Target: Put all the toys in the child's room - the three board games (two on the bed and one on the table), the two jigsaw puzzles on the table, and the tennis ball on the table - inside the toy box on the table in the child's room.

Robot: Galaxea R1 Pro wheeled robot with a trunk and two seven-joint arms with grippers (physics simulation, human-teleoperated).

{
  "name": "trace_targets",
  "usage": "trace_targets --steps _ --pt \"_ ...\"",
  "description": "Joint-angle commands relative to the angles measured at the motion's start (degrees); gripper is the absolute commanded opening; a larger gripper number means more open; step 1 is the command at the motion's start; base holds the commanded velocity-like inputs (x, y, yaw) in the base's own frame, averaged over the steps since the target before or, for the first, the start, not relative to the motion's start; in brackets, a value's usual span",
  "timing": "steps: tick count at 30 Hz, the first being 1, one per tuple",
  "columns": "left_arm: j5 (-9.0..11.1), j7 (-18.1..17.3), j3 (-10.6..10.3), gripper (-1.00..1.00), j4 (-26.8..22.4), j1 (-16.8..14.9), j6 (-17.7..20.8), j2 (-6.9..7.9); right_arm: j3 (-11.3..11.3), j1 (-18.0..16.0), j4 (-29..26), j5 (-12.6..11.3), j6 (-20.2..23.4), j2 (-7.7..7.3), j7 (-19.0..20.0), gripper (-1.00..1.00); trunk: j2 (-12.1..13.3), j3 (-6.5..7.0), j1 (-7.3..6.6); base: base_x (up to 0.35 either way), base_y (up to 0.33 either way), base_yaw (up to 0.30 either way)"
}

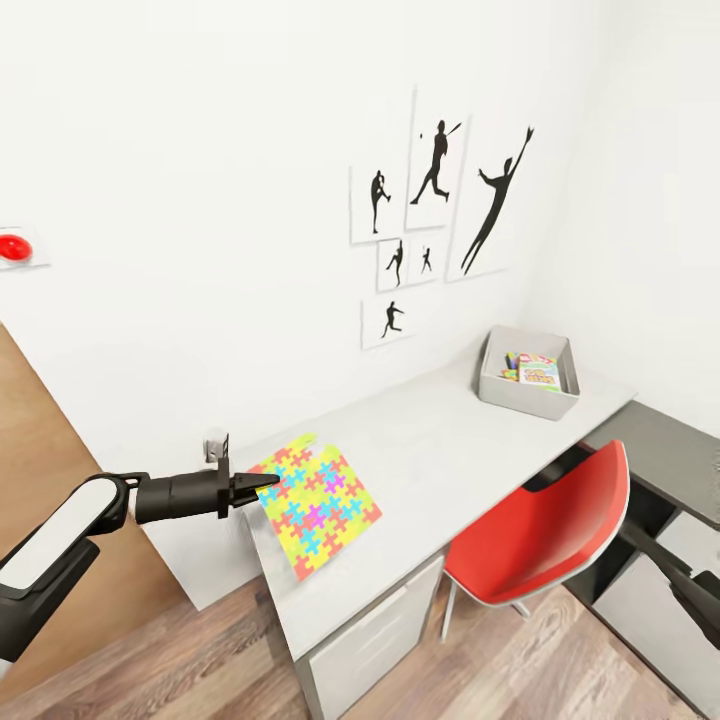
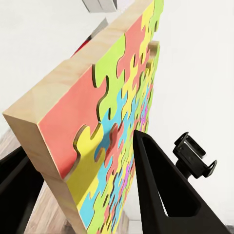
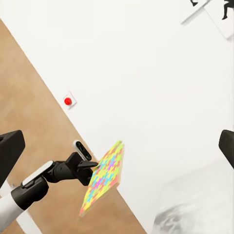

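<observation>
Puzzle (image 1: 317,505): interlocking yellow, green, pink, blue, orange-red pcs, pale wood edge. Gripper (image 1: 262,481) black, arm white/black. Table (image 1: 450,450) pale grey top. Toy box (image 1: 527,372) light grey. Chair (image 1: 545,535) red. Wall pics (image 1: 440,215): black silhouettes on white. Floor wood-plank brown.

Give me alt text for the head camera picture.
The left gripper grips the edge of a multicoloured jigsaw puzzle above the near end of a pale table. Farther along sits a grey toy box holding colourful items, with a red chair tucked alongside.
</observation>
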Motion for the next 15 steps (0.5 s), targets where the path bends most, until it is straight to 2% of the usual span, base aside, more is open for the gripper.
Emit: trace_targets --steps 1,15 --pt "-0.5 -0.5 -0.1 -1.00 0.0 -0.1 0.0 0.06 0.0 -0.1 0.0 0.0 0.6 0.00 0.2 1.00 -0.1 -0.03 0.04 0.000 0.000 -0.138" --pt "-0.5 -0.5 -1.2 -1.00 -0.1 -0.1 0.0 0.06 -0.3 -0.1 0.0 0.3 0.4 0.00 0.0 1.00 -0.1 1.25 0.04 0.000 0.000 -0.138"
